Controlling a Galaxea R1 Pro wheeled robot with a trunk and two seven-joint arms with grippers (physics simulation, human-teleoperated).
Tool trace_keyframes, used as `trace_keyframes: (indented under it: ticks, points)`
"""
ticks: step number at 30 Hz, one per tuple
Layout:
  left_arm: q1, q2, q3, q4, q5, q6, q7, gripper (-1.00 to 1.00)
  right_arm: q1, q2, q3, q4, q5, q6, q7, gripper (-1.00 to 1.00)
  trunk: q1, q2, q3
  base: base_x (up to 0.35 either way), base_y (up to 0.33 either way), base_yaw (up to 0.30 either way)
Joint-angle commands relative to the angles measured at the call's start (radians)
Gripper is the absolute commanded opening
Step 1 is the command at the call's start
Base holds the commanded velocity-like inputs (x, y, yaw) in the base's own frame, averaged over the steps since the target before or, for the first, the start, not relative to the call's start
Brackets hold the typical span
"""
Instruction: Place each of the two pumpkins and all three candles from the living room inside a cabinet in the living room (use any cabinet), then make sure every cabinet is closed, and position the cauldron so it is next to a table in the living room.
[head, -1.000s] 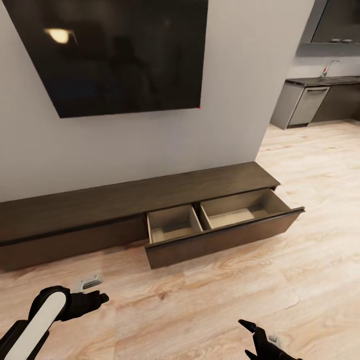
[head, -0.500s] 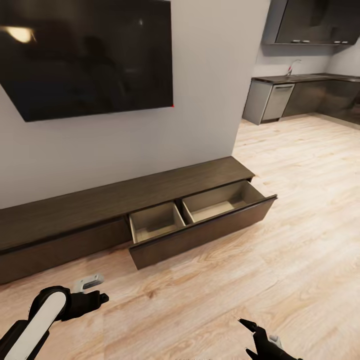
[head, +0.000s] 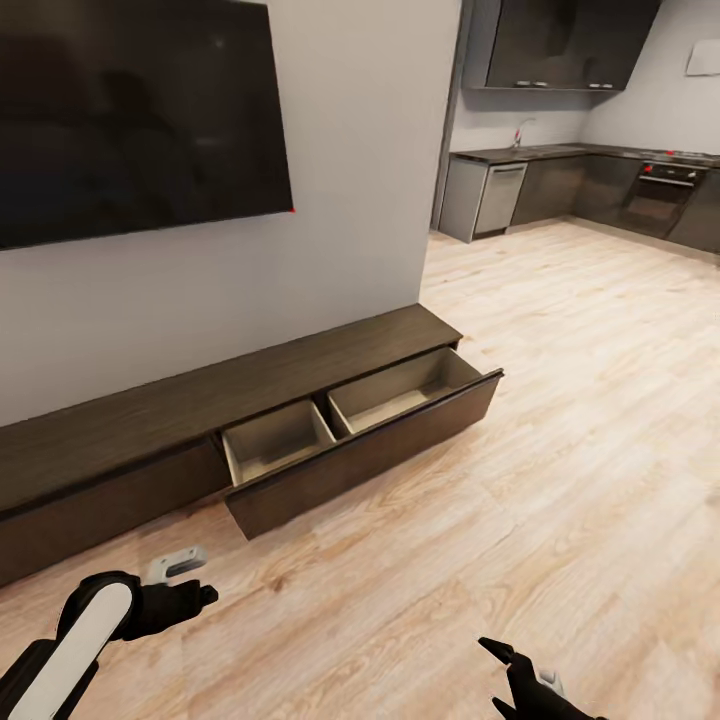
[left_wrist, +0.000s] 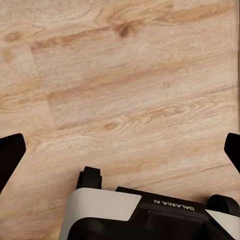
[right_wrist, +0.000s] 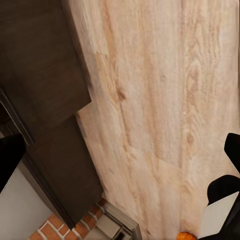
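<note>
Closest in, the left gripper hangs low over the bare plank floor, its dark fingers reaching forward with a white-shelled forearm behind it; from the left wrist camera the two fingertips sit wide apart with nothing but wood grain between them, so it is spread and empty. Off to its right and a little nearer, the right gripper also hovers above the floor, its black fingers splayed, and the wrist camera on that arm shows one fingertip far from the other with floorboards and part of the dark cabinet between, so it too is spread and holding nothing. At the edge of that same wrist picture a sliver of orange peeks out beside the robot's white body; it may be a pumpkin, but too little shows to be sure. Ahead of the left gripper, a good stretch beyond its fingertips, the long dark-brown TV cabinet runs along the wall. Its drawer, ahead of the gap between the two grippers, is pulled out, showing two pale beige compartments with nothing in them. Above the cabinet hangs a large black television. Farther off, beyond the right gripper and past the wall's corner, stand the grey kitchen units with dark wall cupboards over them.
</note>
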Motion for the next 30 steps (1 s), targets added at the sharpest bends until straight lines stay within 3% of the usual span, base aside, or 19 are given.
trace_keyframes:
  ticks: [1,30]
  points:
    - [0.0,0.001,-0.001,-0.002,0.01,0.001,0.01,1.0,-0.001,0.0,0.0,0.001,-0.004,0.005,0.001,1.0,0.0,0.0,-0.001,-0.006,0.0,-0.26]
    - [0.0,0.001,-0.001,-0.004,0.01,-0.001,0.01,1.0,-0.001,0.0,0.0,0.001,-0.004,0.004,0.001,1.0,0.0,0.0,-0.001,0.0,0.0,-0.26]
